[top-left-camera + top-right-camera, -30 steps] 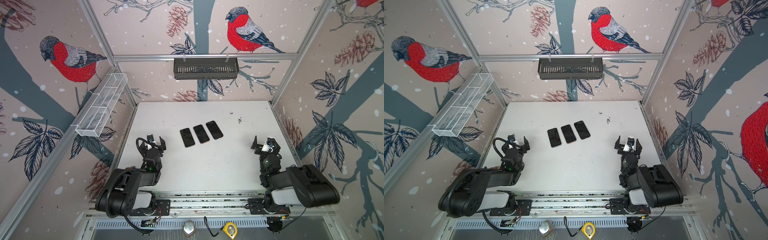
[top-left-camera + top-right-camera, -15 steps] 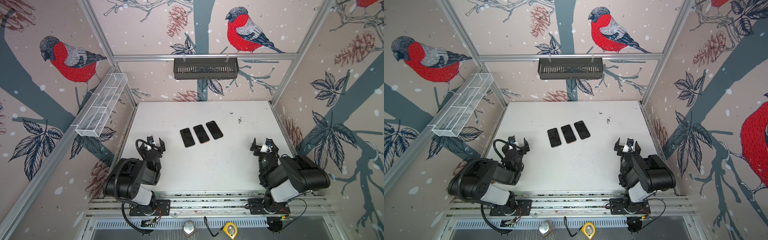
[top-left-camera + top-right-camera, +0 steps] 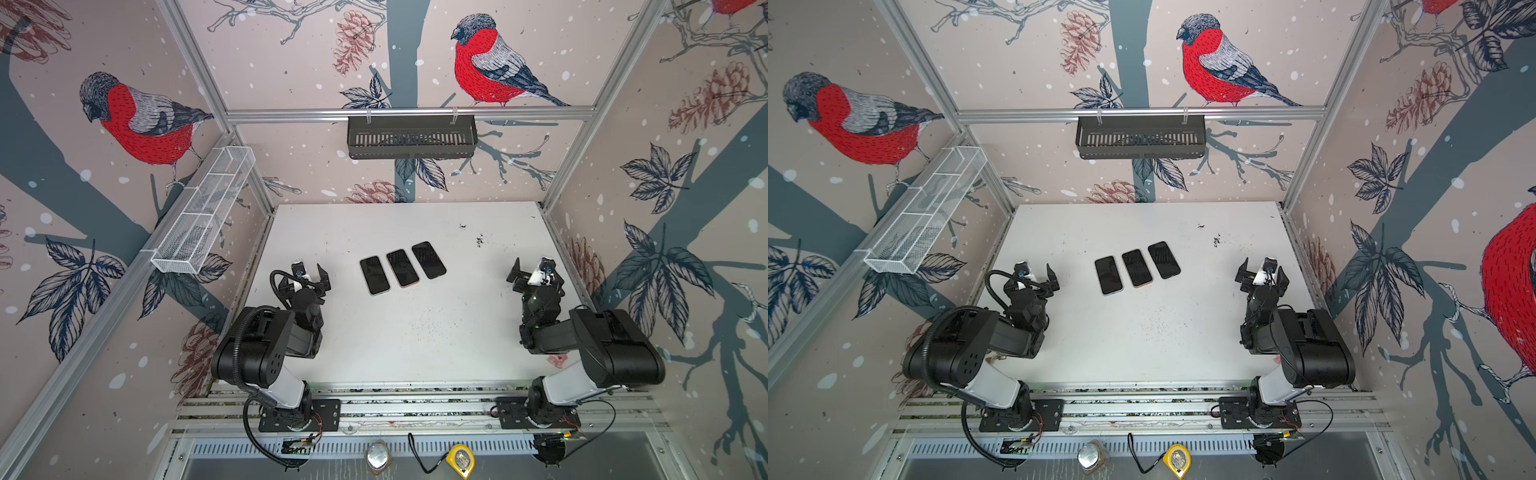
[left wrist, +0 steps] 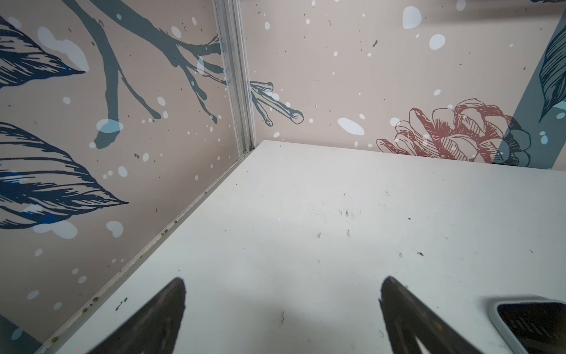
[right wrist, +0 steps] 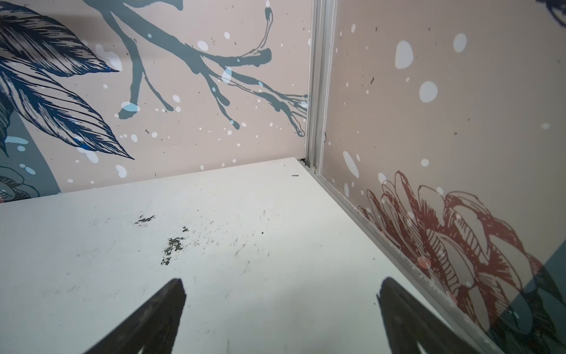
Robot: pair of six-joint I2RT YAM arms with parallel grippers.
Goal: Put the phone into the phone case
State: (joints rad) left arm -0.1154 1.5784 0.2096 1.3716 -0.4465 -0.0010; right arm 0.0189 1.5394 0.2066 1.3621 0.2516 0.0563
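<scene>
light: bright, even | shadows: faint, soft on table [image 3: 415, 332] | top views: edges bowed | wrist views: nearest foreground soft

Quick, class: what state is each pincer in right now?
Left pincer: open, holding nothing.
Right pincer: open, holding nothing.

We see a white table [image 3: 415, 332], scuffed with dark marks, boxed in by walls [image 3: 291, 70] papered with red-breasted birds; a black rack [image 3: 411, 137] hangs at the back, a wire basket [image 3: 203, 212] at left
</scene>
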